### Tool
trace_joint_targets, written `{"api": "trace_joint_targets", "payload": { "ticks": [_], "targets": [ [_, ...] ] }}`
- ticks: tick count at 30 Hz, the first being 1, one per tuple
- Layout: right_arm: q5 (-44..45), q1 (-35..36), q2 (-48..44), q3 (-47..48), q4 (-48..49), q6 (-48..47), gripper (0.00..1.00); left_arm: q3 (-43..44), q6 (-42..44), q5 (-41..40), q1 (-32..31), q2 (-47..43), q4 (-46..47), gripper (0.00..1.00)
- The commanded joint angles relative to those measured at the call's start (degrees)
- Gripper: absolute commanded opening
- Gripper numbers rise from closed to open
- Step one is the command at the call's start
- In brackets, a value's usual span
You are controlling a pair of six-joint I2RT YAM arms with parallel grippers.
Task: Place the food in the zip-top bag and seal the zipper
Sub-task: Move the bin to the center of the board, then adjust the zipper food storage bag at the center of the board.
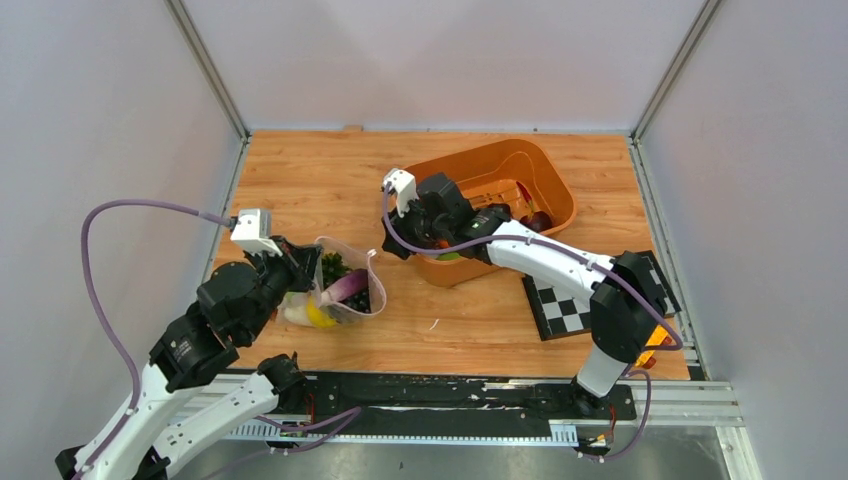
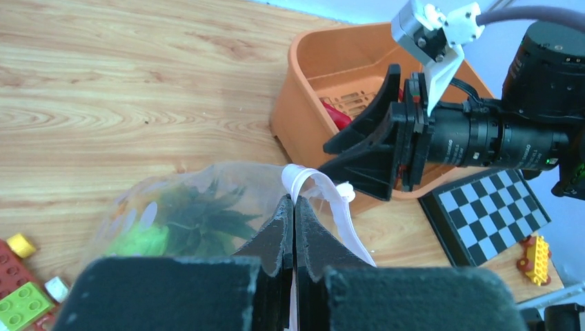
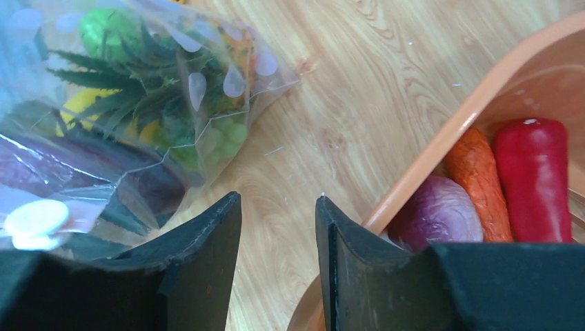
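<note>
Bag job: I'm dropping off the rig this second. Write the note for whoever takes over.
Left claw: shut on the bag's mouth edge, holding it up.
Right claw: open and empty, at the tub's near rim.
Done: pineapple, eggplant and lemon are in the bag, with some green pieces.
Left: red pepper, carrot and onion lie in the tub. Bag them, then press the zipper shut; it is open now.
</note>
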Motion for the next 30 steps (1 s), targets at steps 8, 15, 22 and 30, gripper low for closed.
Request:
{"api": "trace_joint_targets", "payload": {
  "ticks": [8,15,22,30],
  "targets": [
    [9.5,-4.98,-3.28,-3.64,-0.36,2.4,0.46,3.78,1.85,7.59,-0.05,4.8,6.57,0.0],
    [-3.35,-5.73,-14.43,-13.89,12.66,-3.26,0.54,7.67,7.79,15.29,-0.06,8.63,5.52,0.0],
    [-16.15,-6.0,-26.45,-25.82,19.88,-16.96,0.61,12.97,15.99,24.44,-0.05,9.63,0.19,0.0],
    [-28.88,-5.95,-35.38,-35.0,23.0,-28.93,0.64,15.47,20.08,34.2,-0.05,12.13,-1.64,0.0]
  ]
}}
